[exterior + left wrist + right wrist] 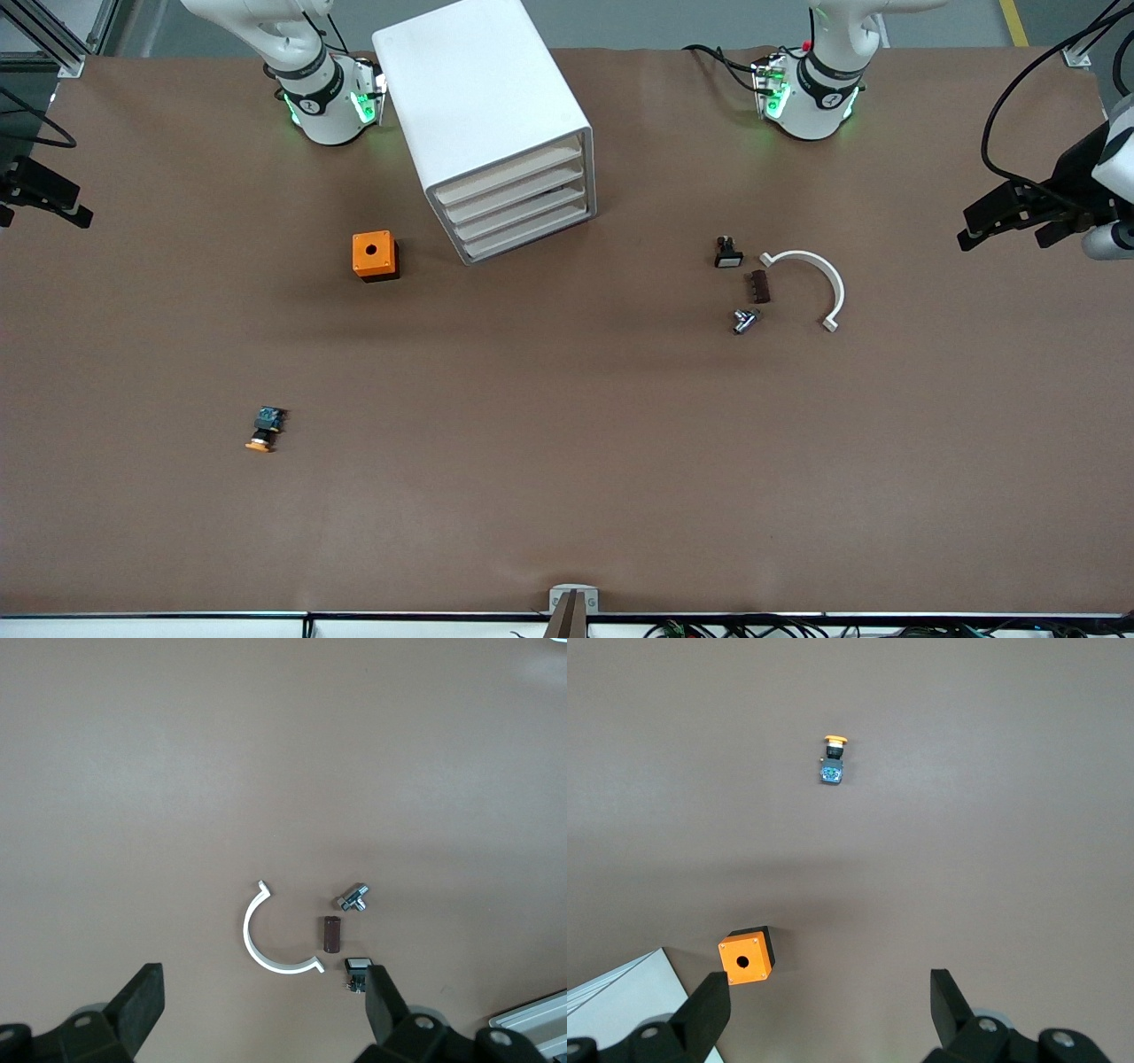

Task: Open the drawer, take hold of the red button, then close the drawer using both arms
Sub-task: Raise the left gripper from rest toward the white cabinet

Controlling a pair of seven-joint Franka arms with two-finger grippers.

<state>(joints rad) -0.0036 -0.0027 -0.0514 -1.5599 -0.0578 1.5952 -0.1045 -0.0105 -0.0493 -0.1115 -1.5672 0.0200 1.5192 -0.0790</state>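
Note:
The white cabinet stands near the robots' bases, and its four beige-fronted drawers are all shut. I cannot tell which one is the task's drawer. The red-capped button is hidden or out of view. My left gripper is open and empty, up in the air at the left arm's end of the table. Its wrist view looks down on small parts. My right gripper is open and empty, over the right arm's end of the table. Its wrist view shows the cabinet's corner.
An orange cube with a hole sits beside the cabinet. An orange-capped button lies nearer the front camera. Toward the left arm's end lie a white half ring, a brown piece, a metal part and a white-capped black button.

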